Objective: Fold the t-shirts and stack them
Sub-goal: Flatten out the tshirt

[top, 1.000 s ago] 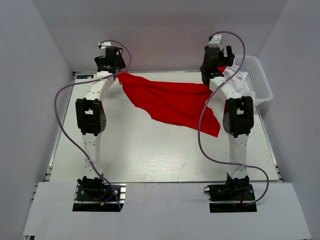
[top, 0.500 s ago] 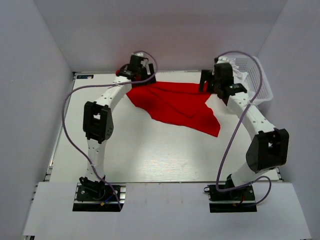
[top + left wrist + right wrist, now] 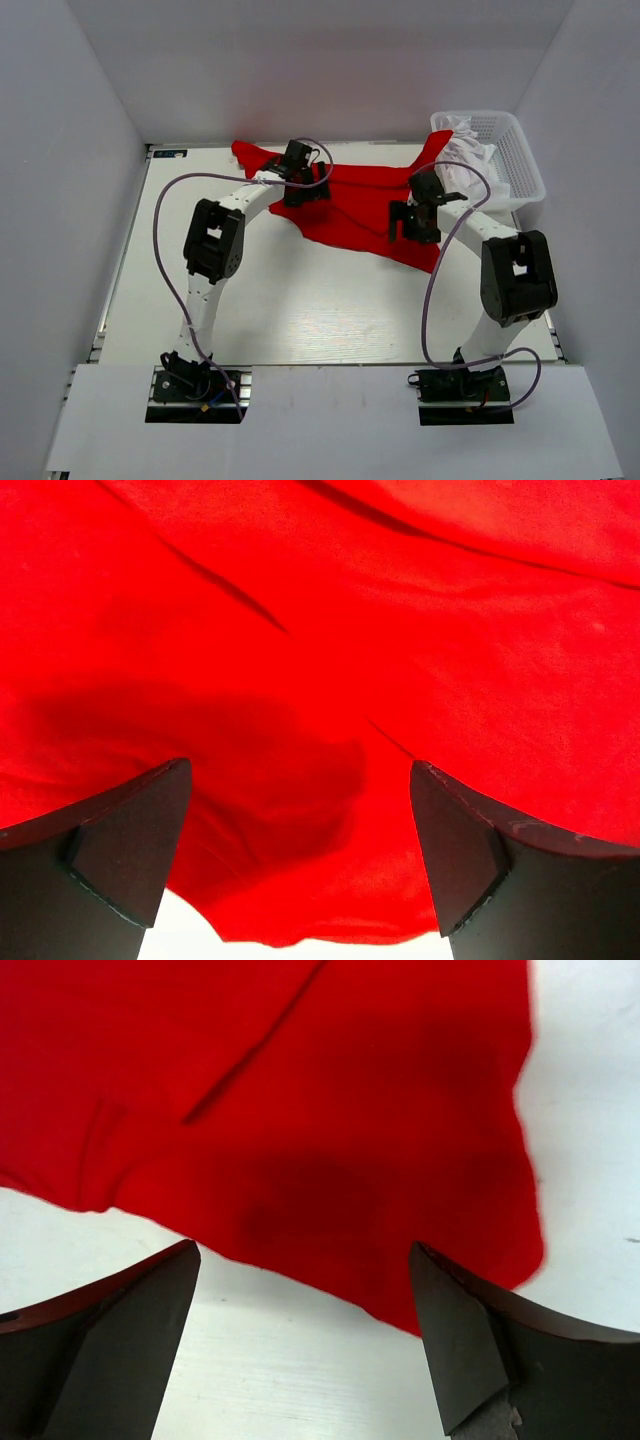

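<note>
Lying on white table (image 3: 300, 300): red t-shirt (image 3: 350, 205); left end effector (image 3: 300, 800), right end effector (image 3: 305, 1270) spread.

Bright, even overhead light – soft shadows darken the red cloth (image 3: 300, 660); wrist views slightly soft

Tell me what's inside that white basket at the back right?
Crumpled white cloth fills the part of the basket nearer the table's middle; the outer part shows bare lattice. How many pieces there are, or anything beneath them, is hidden.
</note>
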